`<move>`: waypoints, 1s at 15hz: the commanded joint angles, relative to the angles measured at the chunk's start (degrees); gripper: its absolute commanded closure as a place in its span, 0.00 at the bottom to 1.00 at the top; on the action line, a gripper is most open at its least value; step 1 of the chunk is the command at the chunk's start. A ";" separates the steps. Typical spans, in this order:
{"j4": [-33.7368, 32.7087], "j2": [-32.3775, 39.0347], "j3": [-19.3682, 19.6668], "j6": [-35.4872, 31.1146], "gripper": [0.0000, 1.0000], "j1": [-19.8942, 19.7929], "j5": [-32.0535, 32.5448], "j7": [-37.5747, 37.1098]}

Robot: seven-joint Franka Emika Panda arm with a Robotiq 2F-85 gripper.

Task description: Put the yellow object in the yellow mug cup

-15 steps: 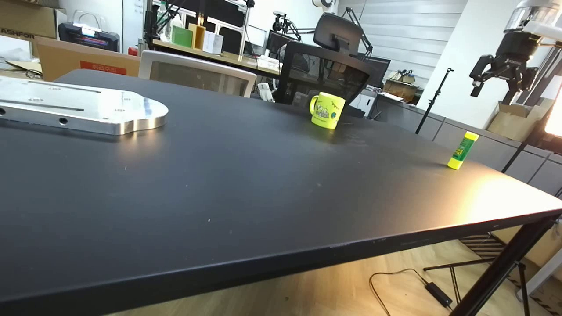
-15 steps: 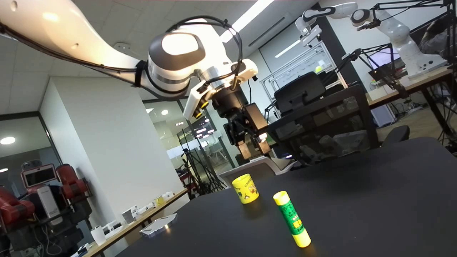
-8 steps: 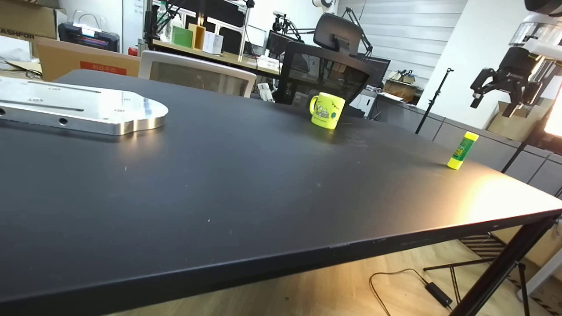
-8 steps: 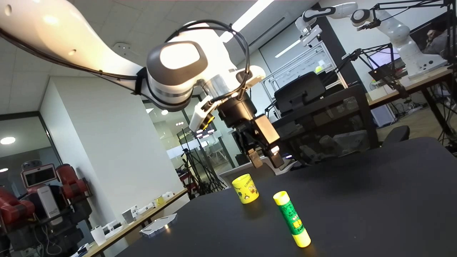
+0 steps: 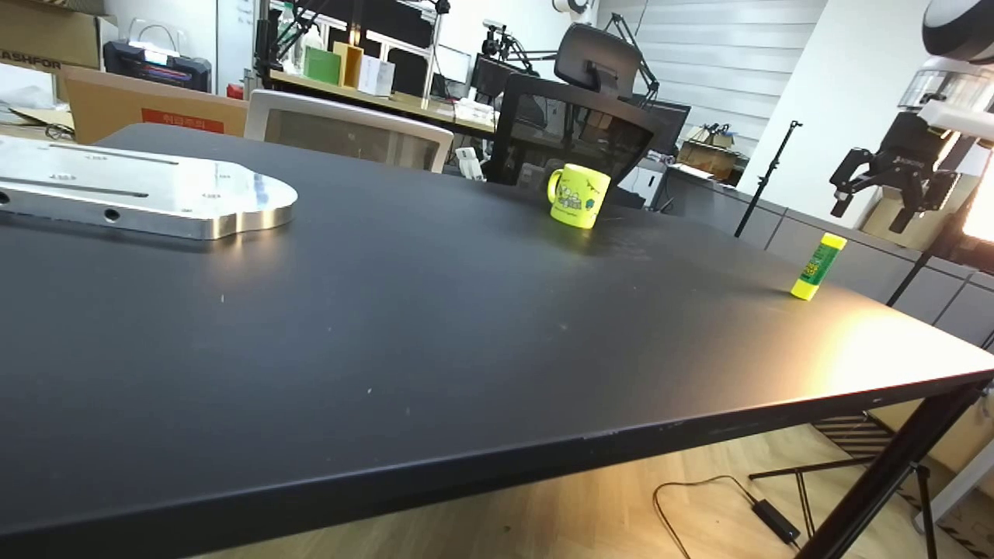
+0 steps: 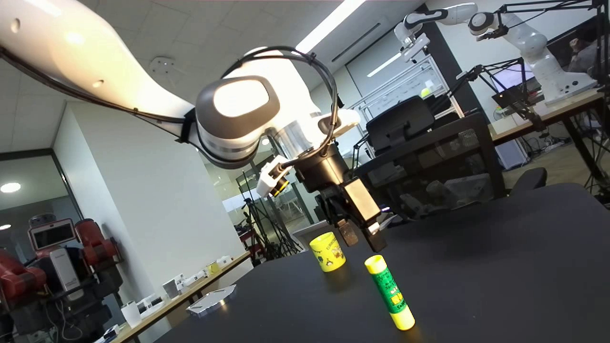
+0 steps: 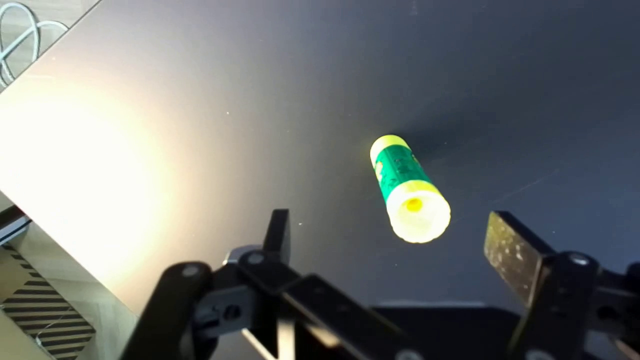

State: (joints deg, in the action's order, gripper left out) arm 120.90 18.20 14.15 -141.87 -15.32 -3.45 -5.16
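Note:
The yellow object is a glue stick with yellow ends and a green label. It stands upright on the dark table in both exterior views (image 5: 819, 267) (image 6: 390, 292), and it shows in the wrist view (image 7: 401, 170). The yellow mug cup (image 5: 578, 196) stands upright farther along the table, and also shows in an exterior view (image 6: 327, 252); it is out of the wrist view. My gripper (image 5: 870, 215) is open and empty, above the glue stick and apart from it. In the wrist view, the glue stick's top lies between and ahead of the open fingers (image 7: 515, 255).
The dark table (image 5: 435, 326) has a corner near the glue stick, with bright lamp glare. A silver metal plate (image 5: 147, 190) lies at the table's far end from the glue stick. Chairs (image 6: 429, 176) stand against the table's far side.
My arm has come down, bringing the open gripper closer to the glue stick's top. The glue stick and the mug have not moved.

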 commanded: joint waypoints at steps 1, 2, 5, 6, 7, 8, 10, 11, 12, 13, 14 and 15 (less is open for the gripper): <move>-0.09 -0.02 0.07 0.16 0.00 0.07 0.02 -0.13; -0.09 -0.02 0.07 0.16 0.00 0.09 0.03 -0.22; -0.09 -0.02 0.07 0.16 0.00 0.11 0.03 -0.32; 0.13 0.03 -0.17 -1.27 0.00 -0.07 -0.71 -0.05; -0.13 0.26 -0.36 -1.05 0.00 -0.16 -1.38 -0.22; -0.03 0.39 -0.62 -2.01 0.00 -0.31 -2.34 -0.34; -0.04 0.75 -1.72 -2.78 0.00 -1.15 -6.34 0.45; -0.04 1.04 -2.18 -3.36 0.00 -1.47 -8.49 0.72; -0.14 1.38 -2.49 -3.66 0.00 -1.60 -9.93 1.01; -0.17 1.72 -2.72 -4.24 0.00 -1.68 -11.17 1.28; -0.15 2.03 -2.88 -4.62 0.00 -1.71 -12.05 1.49; -0.18 2.40 -2.86 -5.02 0.00 -1.61 -12.25 1.40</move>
State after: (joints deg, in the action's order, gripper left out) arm 120.90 19.70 12.36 -145.44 -15.97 -13.34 -4.27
